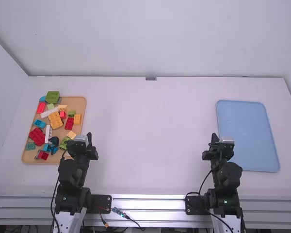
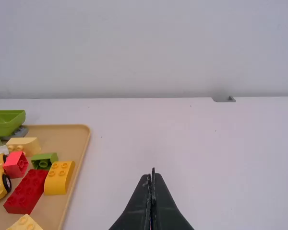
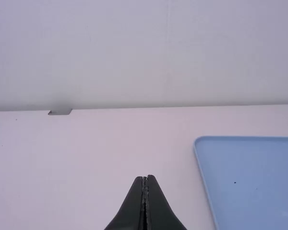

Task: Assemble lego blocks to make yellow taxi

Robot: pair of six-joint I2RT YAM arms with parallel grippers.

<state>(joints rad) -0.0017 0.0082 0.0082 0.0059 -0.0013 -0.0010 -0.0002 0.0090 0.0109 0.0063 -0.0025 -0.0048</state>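
My left gripper [image 1: 89, 138] is low at its base, just right of the tan tray [image 1: 79, 101]. My right gripper [image 1: 214, 138] is likewise folded back, left of the blue tray [image 1: 247, 131]. In the left wrist view the left gripper [image 2: 152, 173] is shut on nothing, and in the right wrist view the right gripper [image 3: 145, 177] is also shut. On the tan tray lie a yellow wheeled car base [image 1: 55, 119], a yellow curved brick [image 2: 59, 178], a pale yellow sloped brick [image 2: 25, 144], a red brick [image 2: 27, 191] and several other loose blocks.
A green hollow piece [image 2: 7, 122] lies at the tan tray's far end. The blue tray [image 3: 249, 182] bears no blocks. White table surface [image 1: 150, 136] stretches between the arms, with a wall behind its far edge.
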